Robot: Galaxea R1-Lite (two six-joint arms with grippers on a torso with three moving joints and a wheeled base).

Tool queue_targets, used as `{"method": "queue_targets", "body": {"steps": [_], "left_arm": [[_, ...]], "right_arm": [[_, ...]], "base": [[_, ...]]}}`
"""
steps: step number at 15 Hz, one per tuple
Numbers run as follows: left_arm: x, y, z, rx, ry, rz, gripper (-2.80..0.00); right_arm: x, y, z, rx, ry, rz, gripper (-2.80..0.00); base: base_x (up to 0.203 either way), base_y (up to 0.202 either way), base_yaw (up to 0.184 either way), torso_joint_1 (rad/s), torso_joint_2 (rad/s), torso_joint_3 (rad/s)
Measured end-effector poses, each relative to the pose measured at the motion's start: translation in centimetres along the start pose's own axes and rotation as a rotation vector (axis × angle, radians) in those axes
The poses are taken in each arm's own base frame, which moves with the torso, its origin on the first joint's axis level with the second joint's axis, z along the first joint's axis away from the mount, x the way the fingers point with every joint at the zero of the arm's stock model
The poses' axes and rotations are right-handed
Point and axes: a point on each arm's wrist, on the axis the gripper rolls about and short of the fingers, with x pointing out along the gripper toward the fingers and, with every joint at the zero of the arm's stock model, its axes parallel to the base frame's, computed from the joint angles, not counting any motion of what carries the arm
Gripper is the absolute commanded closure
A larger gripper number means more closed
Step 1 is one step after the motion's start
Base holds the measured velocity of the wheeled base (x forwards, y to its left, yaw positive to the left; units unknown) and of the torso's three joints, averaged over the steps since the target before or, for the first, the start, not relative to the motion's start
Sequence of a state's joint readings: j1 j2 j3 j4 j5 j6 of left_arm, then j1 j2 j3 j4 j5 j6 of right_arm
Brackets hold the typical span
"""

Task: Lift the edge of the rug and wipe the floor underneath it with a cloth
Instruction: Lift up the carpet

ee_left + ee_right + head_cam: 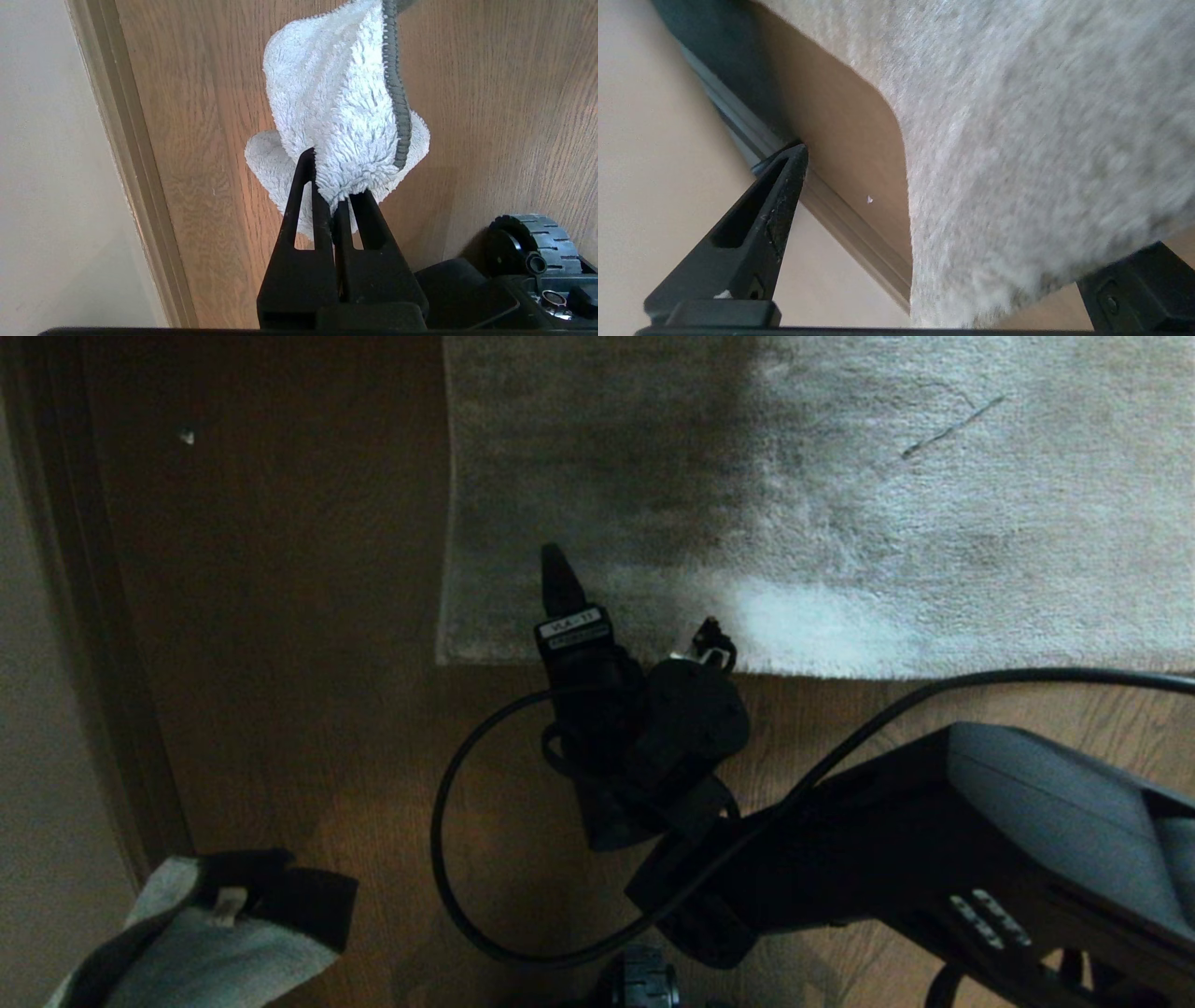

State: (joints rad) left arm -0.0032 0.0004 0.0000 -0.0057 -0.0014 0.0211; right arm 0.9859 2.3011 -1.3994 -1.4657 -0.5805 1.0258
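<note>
Trailing cable (448, 859) over floor (280, 709) beside rug edge (485, 658); baseboard (84, 616) left.

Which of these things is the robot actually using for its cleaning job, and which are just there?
Part of the job:
- rug edge
- floor
- cloth, clamped in the left hand
- right hand, open over the rug edge

Just there:
- baseboard and wall
- small white speck on the floor
- black cable

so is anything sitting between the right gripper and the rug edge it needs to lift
Nothing visible. The right gripper hangs open right over the rug edge, beside the corner, with only bare floor around it. The left gripper, low at the robot's left, is shut on the cloth.
</note>
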Motion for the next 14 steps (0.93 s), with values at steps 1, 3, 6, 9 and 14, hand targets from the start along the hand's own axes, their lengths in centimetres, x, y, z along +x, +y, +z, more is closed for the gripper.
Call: {"method": "queue_targets", "body": {"steps": [1, 3, 6, 9, 14], "left_arm": [[0.0, 0.0, 0.0, 0.000, 0.000, 0.001, 0.00], [0.0, 0.0, 0.0, 0.000, 0.000, 0.000, 0.00], [0.0, 0.0, 0.0, 0.000, 0.000, 0.001, 0.00], [0.0, 0.0, 0.0, 0.000, 0.000, 0.000, 0.00], [0.0, 0.0, 0.0, 0.000, 0.000, 0.000, 0.00]], "right_arm": [[0.1, -0.1, 0.1, 0.000, -0.004, -0.003, -2.80], [0.1, -0.4, 0.1, -0.002, -0.006, -0.006, -2.80], [0.2, -0.7, 0.1, -0.005, -0.010, -0.009, -2.80], [0.4, -1.1, 0.3, 0.005, -0.017, -0.012, -2.80], [0.7, -1.9, 0.6, -0.003, -0.027, -0.022, 0.00]], "base": [[0.000, 0.000, 0.000, 0.000, 0.00, 0.000], [0.000, 0.000, 0.000, 0.000, 0.00, 0.000], [0.000, 0.000, 0.000, 0.000, 0.00, 0.000], [0.000, 0.000, 0.000, 0.000, 0.00, 0.000], [0.000, 0.000, 0.000, 0.000, 0.00, 0.000]]}}
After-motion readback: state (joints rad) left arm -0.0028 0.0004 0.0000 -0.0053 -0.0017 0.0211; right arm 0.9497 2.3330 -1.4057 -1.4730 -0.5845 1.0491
